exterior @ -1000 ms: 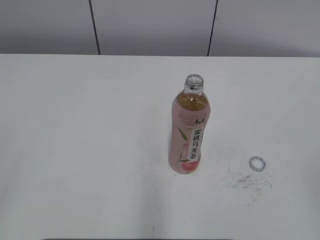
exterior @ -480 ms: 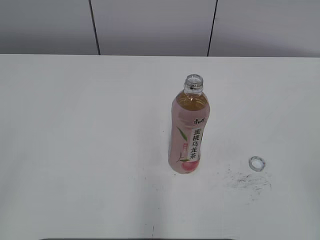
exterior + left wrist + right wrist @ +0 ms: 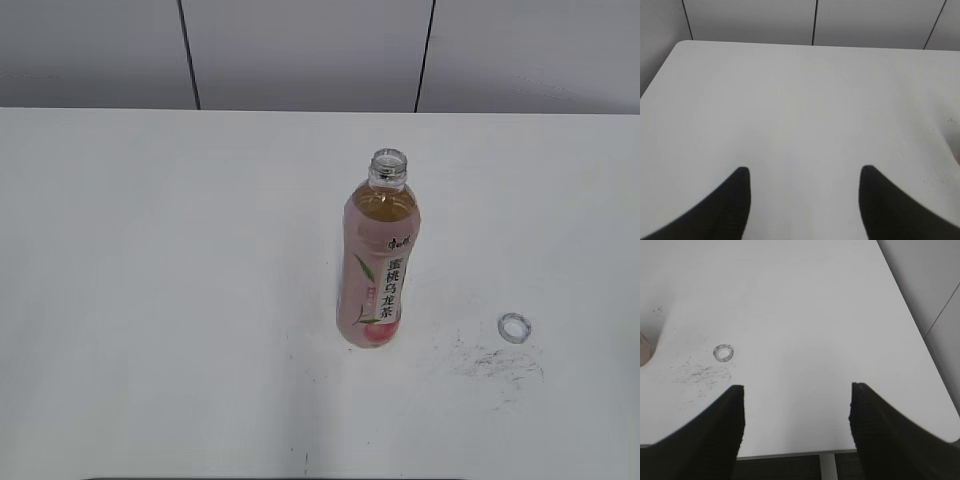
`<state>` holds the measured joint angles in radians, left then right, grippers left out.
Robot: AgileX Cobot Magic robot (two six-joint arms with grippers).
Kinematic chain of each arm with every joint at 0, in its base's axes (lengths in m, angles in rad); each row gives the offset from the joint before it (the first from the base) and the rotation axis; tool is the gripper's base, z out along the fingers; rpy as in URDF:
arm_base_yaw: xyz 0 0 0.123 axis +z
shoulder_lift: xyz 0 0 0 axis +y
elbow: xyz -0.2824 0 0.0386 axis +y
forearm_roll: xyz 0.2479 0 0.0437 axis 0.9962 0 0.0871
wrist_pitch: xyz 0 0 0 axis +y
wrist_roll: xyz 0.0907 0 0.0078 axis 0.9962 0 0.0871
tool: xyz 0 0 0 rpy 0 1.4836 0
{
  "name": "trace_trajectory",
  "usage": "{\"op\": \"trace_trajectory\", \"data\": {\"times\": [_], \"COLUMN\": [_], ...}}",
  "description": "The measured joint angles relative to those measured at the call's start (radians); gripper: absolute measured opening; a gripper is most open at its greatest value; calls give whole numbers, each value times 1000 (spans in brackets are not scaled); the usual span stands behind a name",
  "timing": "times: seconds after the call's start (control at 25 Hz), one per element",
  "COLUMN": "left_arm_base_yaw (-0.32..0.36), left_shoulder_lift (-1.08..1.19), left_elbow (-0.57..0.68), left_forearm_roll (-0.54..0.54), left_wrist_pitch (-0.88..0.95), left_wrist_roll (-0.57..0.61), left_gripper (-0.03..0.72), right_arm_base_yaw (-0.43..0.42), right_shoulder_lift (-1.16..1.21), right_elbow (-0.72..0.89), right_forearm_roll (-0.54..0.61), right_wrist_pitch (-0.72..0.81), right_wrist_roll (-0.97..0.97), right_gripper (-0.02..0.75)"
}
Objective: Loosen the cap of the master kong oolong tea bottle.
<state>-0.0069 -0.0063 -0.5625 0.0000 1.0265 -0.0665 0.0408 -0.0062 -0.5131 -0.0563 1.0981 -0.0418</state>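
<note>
The master kong oolong tea bottle (image 3: 380, 262) stands upright right of the table's middle, its mouth open with no cap on it. A sliver of its base shows at the left edge of the right wrist view (image 3: 644, 352). The cap (image 3: 514, 327) lies apart on the table to the bottle's right, open side up, and also shows in the right wrist view (image 3: 723, 352). My left gripper (image 3: 802, 172) is open and empty over bare table. My right gripper (image 3: 795, 390) is open and empty near the table's front edge, right of the cap. Neither gripper shows in the exterior view.
The white table (image 3: 150, 280) has dark scuff marks (image 3: 495, 362) beside the cap. A grey panelled wall (image 3: 300, 50) runs behind the table. The table's front edge and a white leg (image 3: 827, 467) show in the right wrist view.
</note>
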Motion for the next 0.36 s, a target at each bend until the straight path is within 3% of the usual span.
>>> {"op": "trace_trajectory", "data": {"times": [0.36], "left_arm_base_yaw": [0], "left_shoulder_lift": [0], "left_elbow": [0], "left_forearm_roll": [0], "left_wrist_pitch": [0], "left_wrist_roll": [0], "left_gripper": [382], "right_arm_base_yaw": [0], "right_shoulder_lift": [0], "right_elbow": [0], "right_forearm_roll": [0], "right_wrist_pitch": [0], "right_wrist_roll": [0], "right_gripper": [497]}}
